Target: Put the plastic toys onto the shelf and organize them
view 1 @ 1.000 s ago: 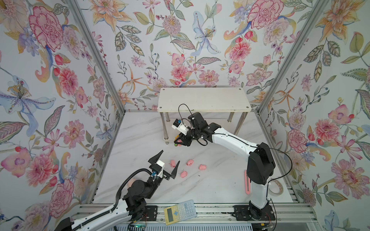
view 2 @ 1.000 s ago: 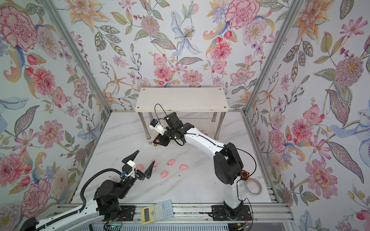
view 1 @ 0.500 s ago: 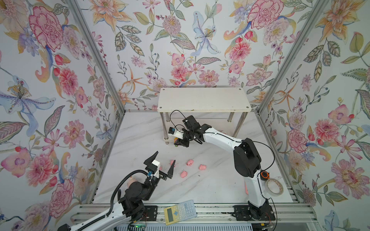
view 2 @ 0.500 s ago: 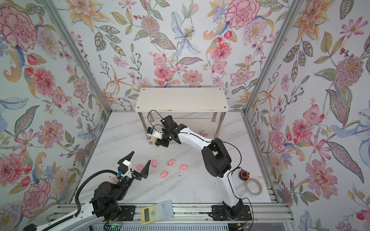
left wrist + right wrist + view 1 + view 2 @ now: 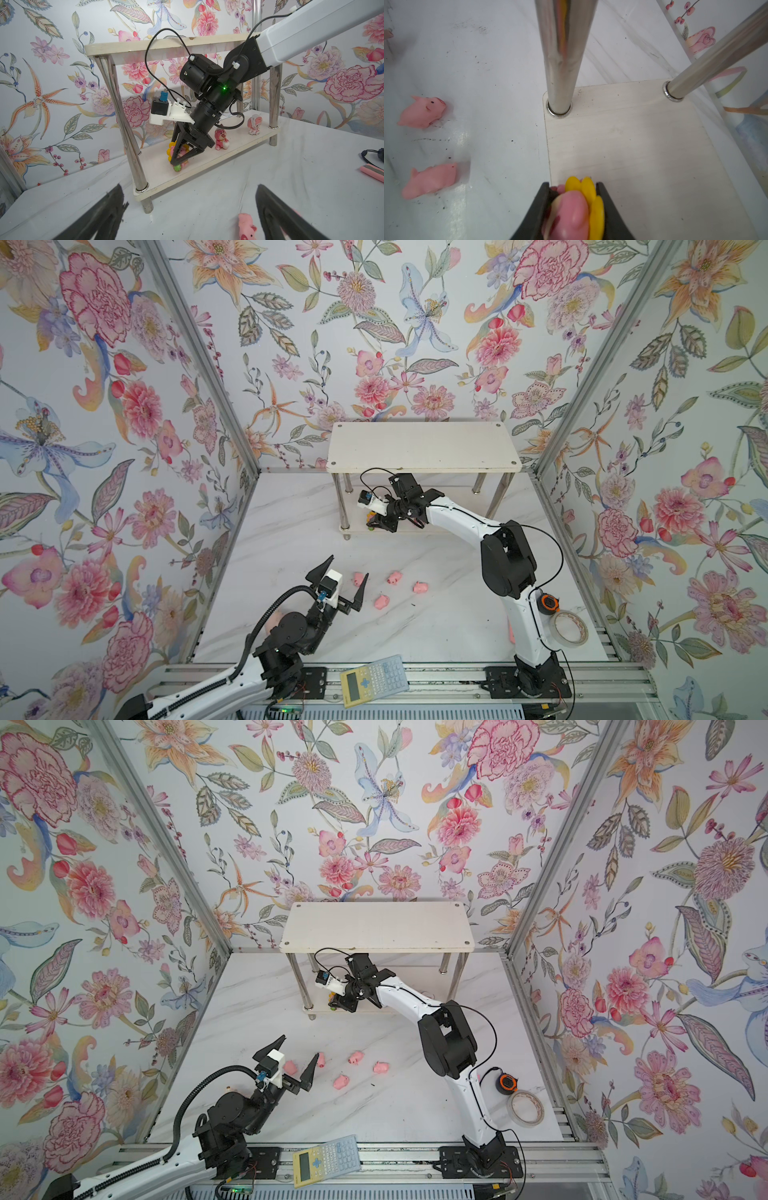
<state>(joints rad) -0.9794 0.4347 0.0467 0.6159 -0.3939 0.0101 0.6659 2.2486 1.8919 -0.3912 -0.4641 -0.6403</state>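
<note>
The right gripper (image 5: 574,186) has its jaws drawn narrow on the yellow-maned pink figure (image 5: 569,214). One black finger (image 5: 538,209) presses the pink body and the other the yellow petals. It holds the figure low over the lower tier (image 5: 633,145) of the shelf (image 5: 424,445), at about 7 o'clock of the shelf in a top view, beside a chrome leg (image 5: 562,62).

The figure looks light, glossy and perhaps slightly yielding. The petals make an uneven seat, so a squeeze across the rounder body would probably be surer. In the left wrist view it leans, so it may tip when released.

The left gripper (image 5: 348,568) hangs empty with its jaws spread wide, above the table (image 5: 436,626) at 7 o'clock from the shelf. The pigs (image 5: 355,1057) lie loose at 6 o'clock from the shelf. They look small and probably soft, best taken across the flanks.

The fingers cover most of the held figure, and I cannot tell whether its base touches the board. In both top views the upper board hides the bear (image 5: 222,138) and the pink-and-white figure (image 5: 254,124), which stand on the lower tier.
</note>
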